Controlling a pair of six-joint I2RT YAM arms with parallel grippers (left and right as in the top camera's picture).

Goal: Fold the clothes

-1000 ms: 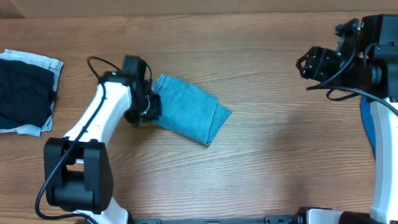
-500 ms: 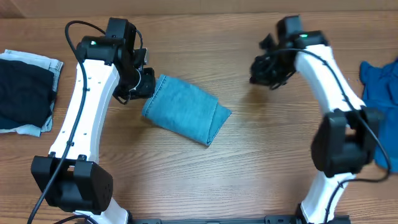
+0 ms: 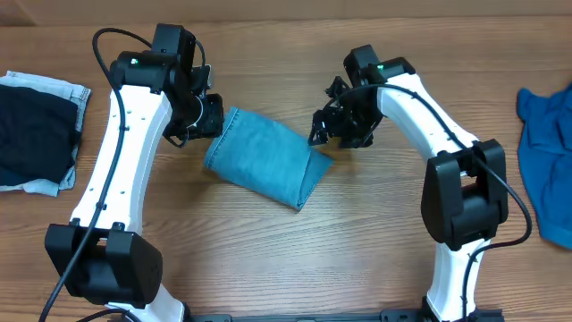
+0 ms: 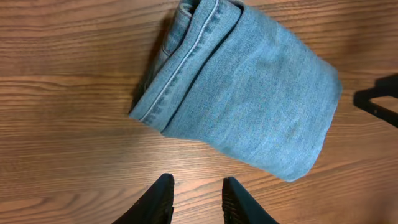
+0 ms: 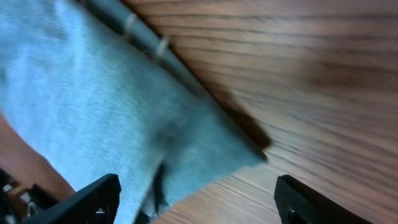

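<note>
Folded jeans (image 3: 268,168) lie mid-table between two arms, well apart from the dark-and-pale stack (image 3: 36,134) at the left edge and the bright blue garment (image 3: 545,152) at the right. The left gripper (image 4: 198,182), jaws narrow and empty, hovers just beside the seamed end. The right gripper (image 5: 196,190), jaws wide and holding nothing, hangs over the far corner. A pinch there could catch only the top layer and peel the fold open — the soft, faded denim is thick, rounded at its folds, and likely to slide on the smooth wooden table (image 3: 384,241).
</note>
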